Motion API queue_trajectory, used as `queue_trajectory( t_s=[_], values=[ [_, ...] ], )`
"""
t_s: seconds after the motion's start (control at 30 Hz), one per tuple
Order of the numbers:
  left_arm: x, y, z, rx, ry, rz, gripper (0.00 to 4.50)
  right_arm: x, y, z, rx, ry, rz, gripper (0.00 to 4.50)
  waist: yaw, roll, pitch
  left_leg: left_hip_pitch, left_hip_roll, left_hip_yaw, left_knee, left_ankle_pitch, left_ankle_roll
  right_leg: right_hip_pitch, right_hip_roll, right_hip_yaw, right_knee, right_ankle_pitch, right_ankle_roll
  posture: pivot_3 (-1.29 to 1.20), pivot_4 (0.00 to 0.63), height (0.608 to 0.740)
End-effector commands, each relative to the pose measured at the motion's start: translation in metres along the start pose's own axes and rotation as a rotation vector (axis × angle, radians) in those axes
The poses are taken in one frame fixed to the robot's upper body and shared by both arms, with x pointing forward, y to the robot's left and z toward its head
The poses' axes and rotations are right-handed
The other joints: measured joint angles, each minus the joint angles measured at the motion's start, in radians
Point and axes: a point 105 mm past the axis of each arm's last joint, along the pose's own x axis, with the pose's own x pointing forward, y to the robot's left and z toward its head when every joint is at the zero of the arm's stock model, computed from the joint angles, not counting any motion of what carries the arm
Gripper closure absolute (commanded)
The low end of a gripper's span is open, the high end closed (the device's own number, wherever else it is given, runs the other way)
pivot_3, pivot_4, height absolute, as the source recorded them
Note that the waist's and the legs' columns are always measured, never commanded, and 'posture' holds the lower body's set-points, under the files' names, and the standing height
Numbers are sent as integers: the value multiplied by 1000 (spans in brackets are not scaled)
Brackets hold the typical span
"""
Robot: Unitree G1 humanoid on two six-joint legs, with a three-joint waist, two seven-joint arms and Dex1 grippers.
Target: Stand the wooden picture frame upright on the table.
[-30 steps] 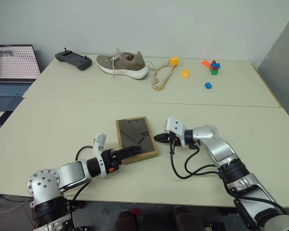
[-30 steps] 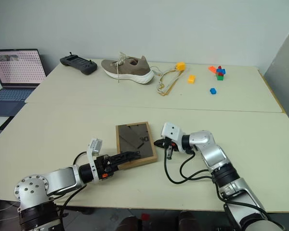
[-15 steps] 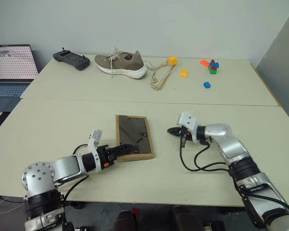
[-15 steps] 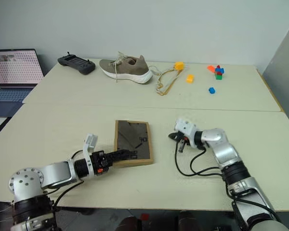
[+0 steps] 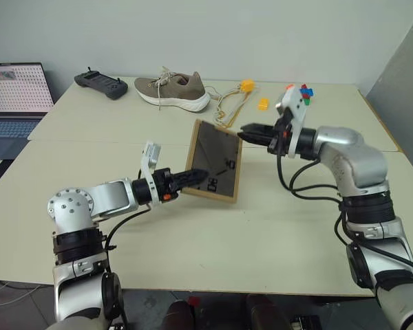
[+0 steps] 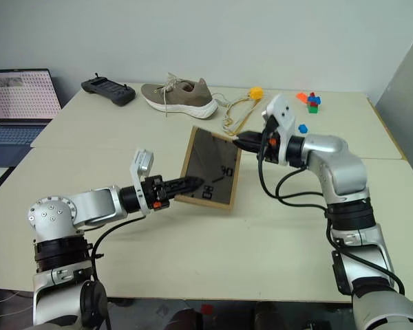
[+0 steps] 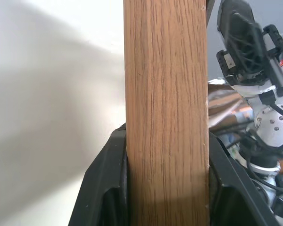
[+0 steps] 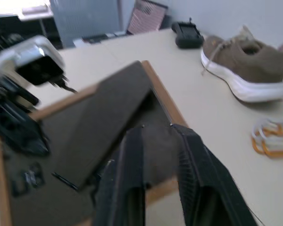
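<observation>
The left gripper (image 5: pixel 196 178) is clenched on the lower side rail of the picture frame (image 5: pixel 217 162); in its wrist view the two black fingers (image 7: pixel 106 188) pinch the wood rail between them. A second ago this gripper stood wide beside a frame lying flat on the table (image 5: pixel 275 227), back side up. Now the frame is tipped up, leaning steeply, its bottom edge low over the tabletop and its dark back with the black clips facing me.

At about two o'clock from the frame, the right gripper (image 6: pixel 242 141) has risen from the tabletop to the frame's upper corner. Its fingers (image 8: pixel 132 165) are parted a little, and nothing lies between them; the back's fold-out stand is still flat against the back.

The lift is done, I judge. What remains is swinging the stand out and setting the frame down on it. Beyond, at twelve o'clock, a shoe (image 5: pixel 172 91) lies well apart from the work.
</observation>
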Motion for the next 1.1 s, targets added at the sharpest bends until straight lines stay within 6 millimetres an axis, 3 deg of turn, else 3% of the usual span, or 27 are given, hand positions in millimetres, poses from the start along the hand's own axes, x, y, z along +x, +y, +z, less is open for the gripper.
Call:
queue_trajectory(
  t_s=[0.03, 0.4, 0.5, 0.67, 0.83, 0.93, 1.0, 1.1],
  values=[
    [4, -28, 20, 117, -56, -113, 3209, 3, 12, 20, 59, -56, 59, 2442, 0, 0, 0, 0, 0, 0, 0, 0, 0, 0, 0, 0, 0, 0, 0, 0, 150, 740],
    [13, -39, 20, 178, -61, -187, 3209, 32, 26, 24, 17, -60, 73, 231, -8, 0, 0, 0, 0, 0, 0, -1, 1, 0, 0, 0, 0, 0, 0, 0, 150, 740],
    [13, -35, 18, 175, -59, -178, 3209, 34, 34, 28, 19, -81, 103, 231, -11, 0, 0, 0, 0, 0, 0, -1, 1, -1, 0, 0, 0, 0, 0, 0, 150, 740],
    [10, -28, 18, 153, -77, -160, 3209, 14, 60, 40, 65, -124, 264, 231, -9, 0, 0, -1, 0, 0, 0, -1, 1, -1, 0, 0, -1, 0, 0, 0, 150, 740],
    [5, -22, 17, 113, -80, -154, 3209, -10, 61, 25, 121, -71, 281, 231, -7, 0, 0, -2, 0, -1, 0, -2, 3, 0, 0, -2, -2, 0, 0, 0, 150, 740],
    [2, -22, 16, 92, -75, -160, 3209, -18, 54, 15, 119, -43, 230, 231, -9, 0, 0, -2, 0, -1, 0, -2, 4, 0, 0, -1, -3, 0, 0, 0, 150, 740],
    [1, -21, 11, 59, -41, -166, 3209, -24, 38, 11, 96, -45, 129, 231, -10, 0, 0, -2, 0, -1, 0, -2, 4, 0, 0, -1, -3, 0, 0, 0, 150, 740],
    [1, -20, 4, -20, 10, -185, 3209, -38, 16, 6, -57, -39, -32, 231, -11, 0, 0, -1, 0, -1, -1, -2, 4, 0, 1, -1, -3, 0, 0, 0, 150, 740]
  ],
)
